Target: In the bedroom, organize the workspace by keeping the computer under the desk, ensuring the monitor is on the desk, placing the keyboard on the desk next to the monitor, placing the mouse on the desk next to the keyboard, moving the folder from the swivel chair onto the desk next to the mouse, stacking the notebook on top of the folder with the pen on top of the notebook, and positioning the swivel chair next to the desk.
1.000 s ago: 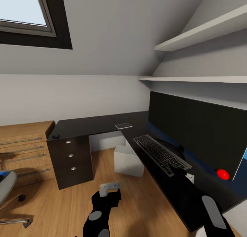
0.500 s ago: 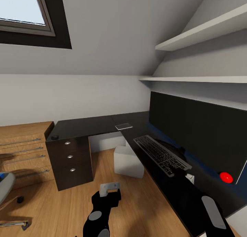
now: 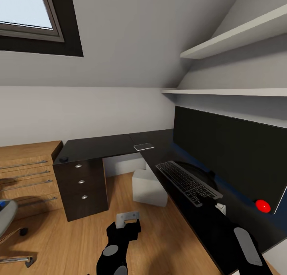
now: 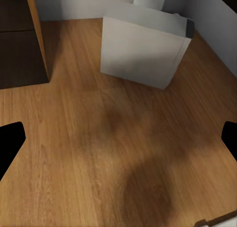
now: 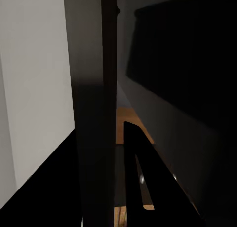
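- Sloped white walls, a skylight (image 3: 28, 12) at upper left and two pale shelves (image 3: 235, 38) at upper right frame the bedroom, with wood flooring (image 3: 59, 243) below.
- A black L-shaped worktop (image 3: 103, 144) runs from centre to lower right.
- On it, at right, stands the wide black monitor (image 3: 227, 147), with the keyboard (image 3: 187, 182) lying just in front.
- The small pale notebook (image 3: 144, 146) lies at the worktop's corner.
- The light grey computer (image 3: 148, 187) stands on the floor under the worktop.
- The swivel chair (image 3: 7, 223) shows partly at lower left, with a sliver of blue on its seat.
- The left end effector (image 3: 127, 218) hangs over the floor at bottom centre, fingers (image 4: 9, 140) spread wide, holding nothing.
- The right end effector's (image 5: 136, 182) state I cannot tell.
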`<state>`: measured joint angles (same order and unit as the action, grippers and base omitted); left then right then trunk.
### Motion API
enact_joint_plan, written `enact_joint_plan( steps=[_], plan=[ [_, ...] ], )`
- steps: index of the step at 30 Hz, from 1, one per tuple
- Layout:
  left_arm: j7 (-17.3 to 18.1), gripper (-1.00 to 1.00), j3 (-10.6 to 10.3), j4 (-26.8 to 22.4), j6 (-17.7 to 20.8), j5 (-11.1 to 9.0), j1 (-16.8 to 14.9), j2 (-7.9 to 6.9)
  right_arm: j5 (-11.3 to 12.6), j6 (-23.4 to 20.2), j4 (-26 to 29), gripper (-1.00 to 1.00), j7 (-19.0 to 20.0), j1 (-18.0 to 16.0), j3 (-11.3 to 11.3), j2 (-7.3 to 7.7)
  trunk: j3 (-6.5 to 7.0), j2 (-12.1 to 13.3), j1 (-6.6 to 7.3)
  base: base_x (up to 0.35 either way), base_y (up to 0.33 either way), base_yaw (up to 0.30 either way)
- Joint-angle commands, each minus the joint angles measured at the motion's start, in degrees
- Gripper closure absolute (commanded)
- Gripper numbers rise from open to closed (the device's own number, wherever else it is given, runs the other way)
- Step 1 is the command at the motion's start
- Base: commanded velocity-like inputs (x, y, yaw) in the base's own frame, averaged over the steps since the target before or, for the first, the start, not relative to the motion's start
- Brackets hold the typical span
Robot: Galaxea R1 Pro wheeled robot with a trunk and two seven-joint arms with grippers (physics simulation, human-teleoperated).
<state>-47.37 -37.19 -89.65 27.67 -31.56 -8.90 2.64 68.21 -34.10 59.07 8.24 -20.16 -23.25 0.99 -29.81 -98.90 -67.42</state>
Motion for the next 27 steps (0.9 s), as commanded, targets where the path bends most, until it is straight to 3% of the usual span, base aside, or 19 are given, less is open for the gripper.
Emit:
enact_joint_plan(
  steps=[1, 27],
  plan=[
    [-0.45, -1.0, -0.07, -0.07, 0.19, -0.35, -0.06, -0.01, 0.0, -0.35, -0.03, 1.0, 0.15, -0.05, -0.14, -0.02, -0.06, -0.03, 0.0, 0.0, 0.0, 0.0],
    [-0.45, -1.0, -0.16, -0.09, 0.19, -0.35, -0.06, -0.09, 0.15, -0.27, -0.1, 1.0, -1.83, -0.05, -0.27, -0.03, -0.06, -0.03, 0.0, 0.018, 0.033, 0.0]
  ],
)
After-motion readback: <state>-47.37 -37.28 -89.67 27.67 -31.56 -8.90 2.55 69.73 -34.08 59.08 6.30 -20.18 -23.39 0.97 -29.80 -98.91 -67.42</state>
